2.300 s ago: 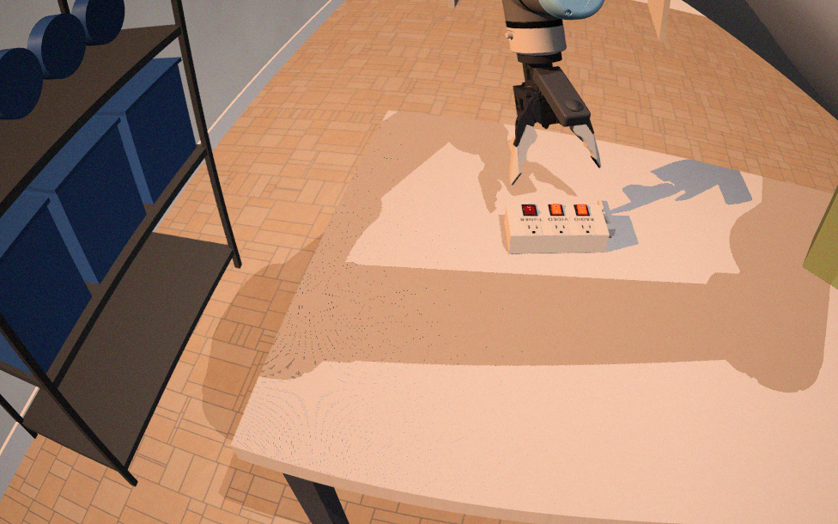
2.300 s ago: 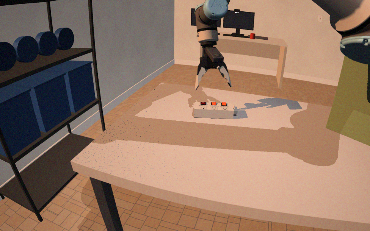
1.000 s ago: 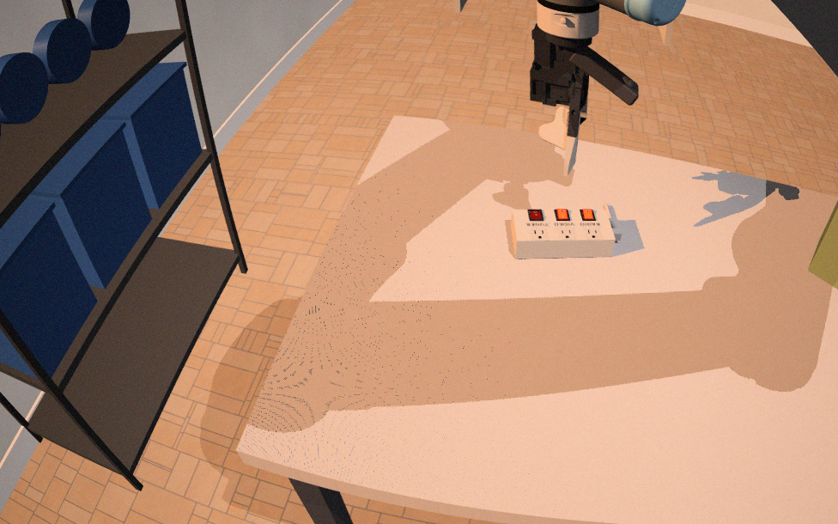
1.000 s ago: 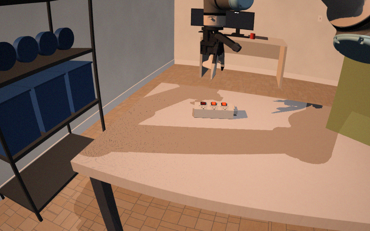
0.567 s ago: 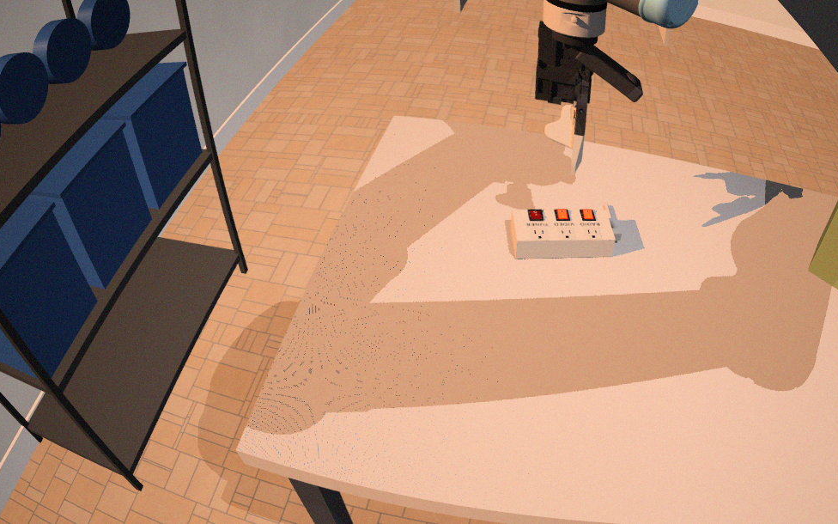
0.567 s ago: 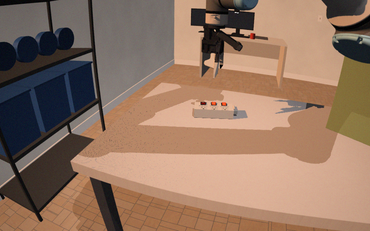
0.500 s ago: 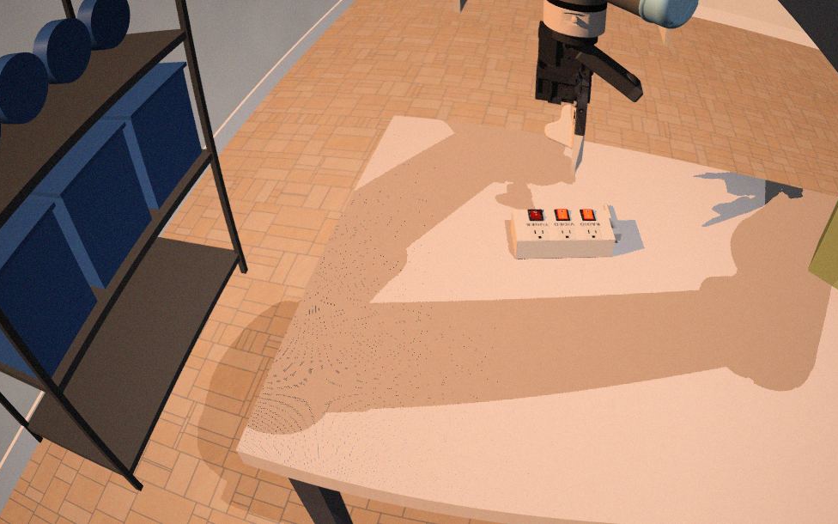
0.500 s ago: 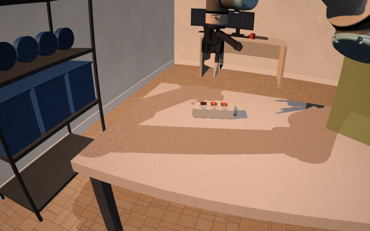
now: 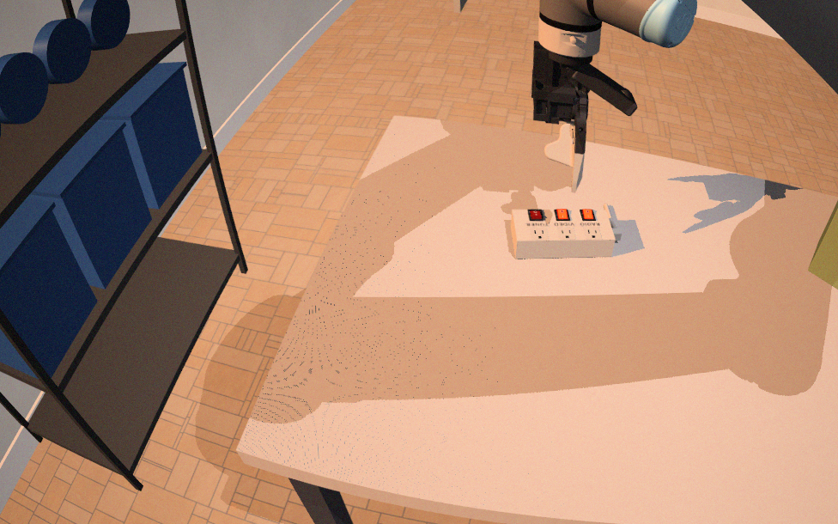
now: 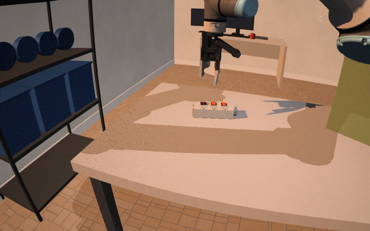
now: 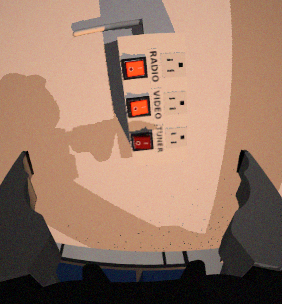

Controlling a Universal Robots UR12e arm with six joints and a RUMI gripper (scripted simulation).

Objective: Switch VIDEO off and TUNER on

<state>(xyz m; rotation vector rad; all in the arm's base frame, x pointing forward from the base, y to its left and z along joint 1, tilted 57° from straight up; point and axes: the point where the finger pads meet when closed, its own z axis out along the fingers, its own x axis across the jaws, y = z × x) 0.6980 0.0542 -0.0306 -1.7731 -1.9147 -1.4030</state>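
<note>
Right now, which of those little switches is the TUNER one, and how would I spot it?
Find the pale table, then the white power strip lying on it. Three red switches run along its top; TUNER is the end one, dark and unlit, while VIDEO and RADIO glow bright orange.

Shelf rack (image 10: 95, 66), blue bins (image 10: 48, 97), desk (image 10: 255, 46).

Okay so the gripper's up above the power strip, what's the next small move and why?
Probably lower the open, empty gripper toward the VIDEO switch. The power strip lies face up; VIDEO and RADIO glow bright orange, TUNER is dark red, and the fingers hang above the strip, touching nothing.
</note>
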